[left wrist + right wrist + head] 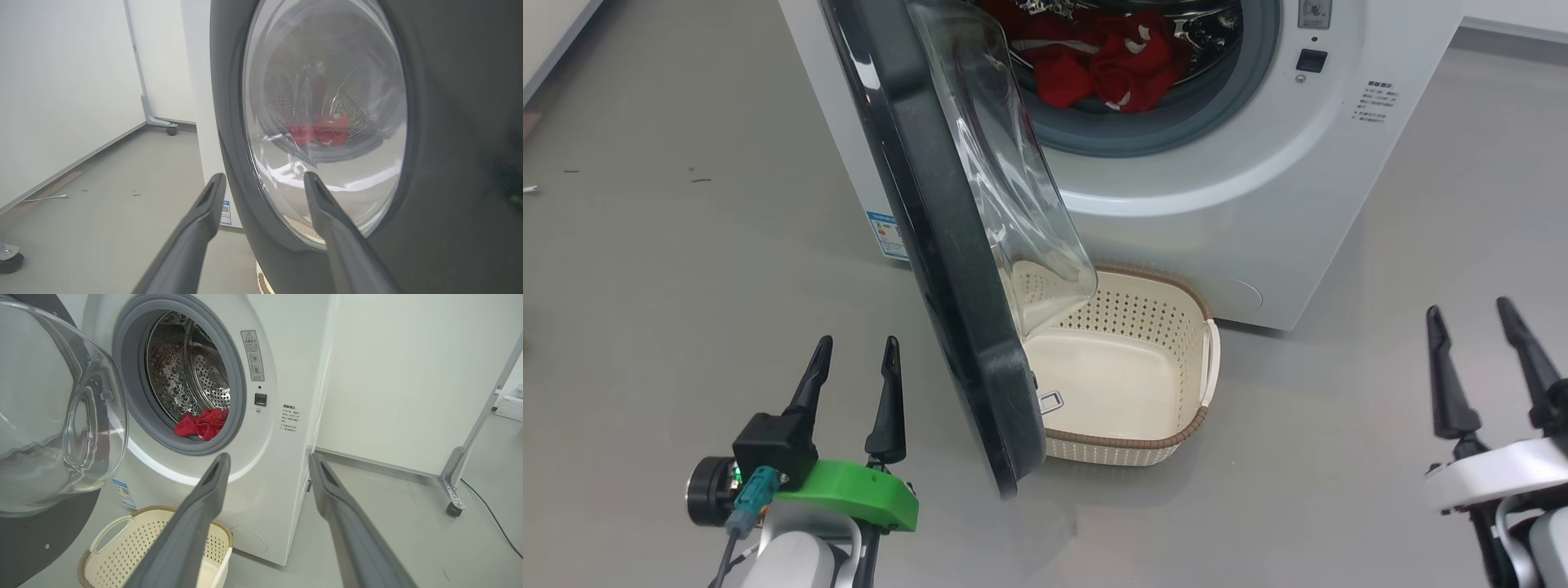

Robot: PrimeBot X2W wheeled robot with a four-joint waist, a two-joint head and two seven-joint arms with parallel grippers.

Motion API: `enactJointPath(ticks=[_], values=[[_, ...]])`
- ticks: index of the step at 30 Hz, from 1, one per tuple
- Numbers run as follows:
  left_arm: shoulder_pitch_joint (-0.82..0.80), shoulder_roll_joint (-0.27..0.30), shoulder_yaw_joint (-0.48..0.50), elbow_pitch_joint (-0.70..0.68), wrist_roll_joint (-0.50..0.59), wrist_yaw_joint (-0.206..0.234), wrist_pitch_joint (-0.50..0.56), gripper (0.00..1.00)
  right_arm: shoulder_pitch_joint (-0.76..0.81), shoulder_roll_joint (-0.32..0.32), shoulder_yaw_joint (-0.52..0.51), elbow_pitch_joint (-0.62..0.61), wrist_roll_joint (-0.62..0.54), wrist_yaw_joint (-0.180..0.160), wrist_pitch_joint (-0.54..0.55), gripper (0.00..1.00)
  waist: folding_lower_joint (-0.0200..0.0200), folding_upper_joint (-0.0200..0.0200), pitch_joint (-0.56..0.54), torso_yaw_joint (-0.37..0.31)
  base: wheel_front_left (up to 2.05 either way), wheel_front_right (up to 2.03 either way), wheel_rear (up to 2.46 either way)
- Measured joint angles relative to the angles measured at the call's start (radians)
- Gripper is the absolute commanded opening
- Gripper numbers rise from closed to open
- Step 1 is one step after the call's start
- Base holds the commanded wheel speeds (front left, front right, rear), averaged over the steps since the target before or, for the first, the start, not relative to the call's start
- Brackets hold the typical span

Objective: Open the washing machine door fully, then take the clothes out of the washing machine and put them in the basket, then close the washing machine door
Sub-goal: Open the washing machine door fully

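The washing machine door (947, 269) stands partly open at centre frame, overlapping the left of the basket (1176, 437); it likely needs swinging wider; the clothes (1111, 69) lie inside the washing machine (1258, 188) at top centre; the basket is empty; the left gripper (858, 343), lower left, and the right gripper (1468, 306), lower right, are spread apart, grasping nothing.

One white washing machine (1217, 204) has one round black door (923, 204) and one blue sticker (886, 235). One cream basket (1127, 442) sits on the floor. The red clothes (1119, 69) form one heap; the number of garments cannot be told. There are two grippers, the left gripper (859, 341) and the right gripper (1466, 306), each with two dark fingers.
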Motion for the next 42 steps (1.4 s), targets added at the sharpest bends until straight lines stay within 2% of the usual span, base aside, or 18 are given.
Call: enactJointPath(ticks=[7,16,35,36,37,38,39,42], values=[[0.007,0.000,0.002,0.005,0.000,-0.004,0.000,1.00,0.041,0.070,0.037,0.027,-0.009,-0.026,0.001,1.00,0.0000,0.0000,-0.004,-0.001,0.00,0.00,0.00],[0.009,0.000,0.005,0.008,0.000,-0.005,0.000,1.00,0.051,0.132,0.081,0.027,-0.032,-0.026,0.001,1.00,0.0000,0.0000,-0.007,-0.004,0.00,0.00,0.00],[0.010,0.000,0.015,0.009,0.000,-0.005,0.000,1.00,0.051,0.176,0.050,0.007,-0.072,-0.025,0.001,1.00,0.0000,0.0000,-0.011,-0.006,0.00,0.00,0.00],[0.010,0.000,0.015,0.009,0.000,-0.005,0.000,0.63,0.051,0.177,0.048,0.006,-0.073,-0.025,0.001,1.00,0.0000,0.0000,-0.011,-0.007,0.00,0.00,0.00],[0.010,0.000,0.016,0.009,0.000,-0.005,0.000,0.40,0.051,0.178,0.046,0.006,-0.075,-0.025,0.001,1.00,0.0000,0.0000,-0.010,-0.007,0.00,0.00,0.00],[0.010,0.000,0.016,0.009,0.000,-0.005,0.000,0.08,0.051,0.179,0.044,0.006,-0.078,-0.023,0.001,1.00,0.0000,0.0000,-0.010,-0.007,0.00,0.00,0.00],[0.010,0.000,0.016,0.010,0.000,-0.005,0.000,0.00,0.051,0.181,0.041,0.006,-0.079,-0.019,0.001,1.00,0.0000,0.0000,-0.010,-0.007,0.00,0.00,0.00],[0.010,0.000,0.016,0.011,0.000,-0.005,0.000,0.00,0.051,0.186,0.035,0.006,-0.079,-0.018,0.001,1.00,0.0000,0.0000,-0.010,-0.008,0.00,0.00,0.00]])
